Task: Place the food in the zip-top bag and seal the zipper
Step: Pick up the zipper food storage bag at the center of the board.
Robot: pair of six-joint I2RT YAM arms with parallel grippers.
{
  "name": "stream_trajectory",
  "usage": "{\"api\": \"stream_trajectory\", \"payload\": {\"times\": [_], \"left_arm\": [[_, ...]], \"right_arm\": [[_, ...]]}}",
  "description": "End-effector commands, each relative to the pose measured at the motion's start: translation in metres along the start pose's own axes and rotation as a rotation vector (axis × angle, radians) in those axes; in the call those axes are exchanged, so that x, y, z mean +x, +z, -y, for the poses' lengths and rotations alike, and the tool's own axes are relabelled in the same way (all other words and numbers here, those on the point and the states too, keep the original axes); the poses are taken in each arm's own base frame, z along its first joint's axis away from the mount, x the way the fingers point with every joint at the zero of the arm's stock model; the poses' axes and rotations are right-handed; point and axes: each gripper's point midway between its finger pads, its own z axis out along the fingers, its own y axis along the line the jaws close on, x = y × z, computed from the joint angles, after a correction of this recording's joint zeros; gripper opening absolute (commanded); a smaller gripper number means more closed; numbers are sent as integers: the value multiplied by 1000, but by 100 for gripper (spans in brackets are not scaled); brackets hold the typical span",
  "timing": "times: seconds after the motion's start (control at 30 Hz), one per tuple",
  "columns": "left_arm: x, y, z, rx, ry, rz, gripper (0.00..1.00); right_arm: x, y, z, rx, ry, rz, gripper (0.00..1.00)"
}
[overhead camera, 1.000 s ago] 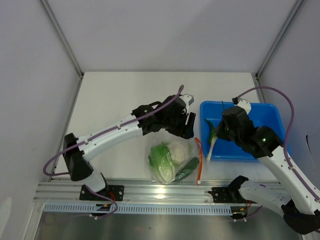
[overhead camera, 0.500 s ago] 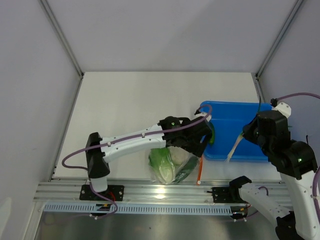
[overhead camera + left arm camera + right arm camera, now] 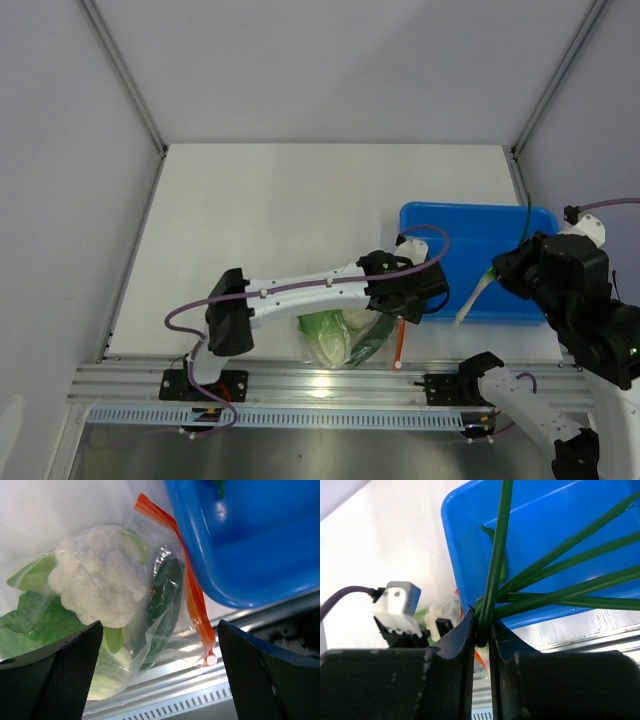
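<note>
In both the right wrist view and the top external view is the right tool (image 3: 481, 630) seen clenched on green stalks (image 3: 495, 555). The left tool (image 3: 160, 675) is held spread above the zip-top bag (image 3: 115, 595), whose zipper (image 3: 192, 595) is laid near-to-far beside the blue bin (image 3: 250, 555).

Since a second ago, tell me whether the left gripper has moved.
Yes: the left gripper moved right and nearer, to the bin's near-left corner.

In zip-top bag (image 3: 172, 639): food (image 3: 97, 580); bag left of bin (image 3: 470, 240) (near table (image 3: 280, 220) edge).
</note>
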Motion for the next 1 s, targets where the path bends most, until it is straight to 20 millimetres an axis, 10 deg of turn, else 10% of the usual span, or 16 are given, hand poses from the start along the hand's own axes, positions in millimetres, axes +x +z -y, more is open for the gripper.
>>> {"api": "stream_trajectory", "payload": {"times": [0.0, 0.33, 0.63, 0.83, 0.97], "left_arm": [[-13, -1, -1, -65, -90, 64, 98], [1, 19, 2, -161, -81, 87, 96], [11, 27, -42, -345, -38, 139, 81], [14, 24, -65, -382, -43, 154, 11], [5, 1, -80, -370, -49, 184, 0]], "right_arm": [[-6, -11, 0, -14, 23, 17, 0], [-1, -12, -2, -41, 13, 4, 0], [-1, -14, -5, -71, 13, 11, 0], [4, -10, -7, -78, 4, -8, 0], [27, 8, -14, -93, -15, -97, 0]]}}
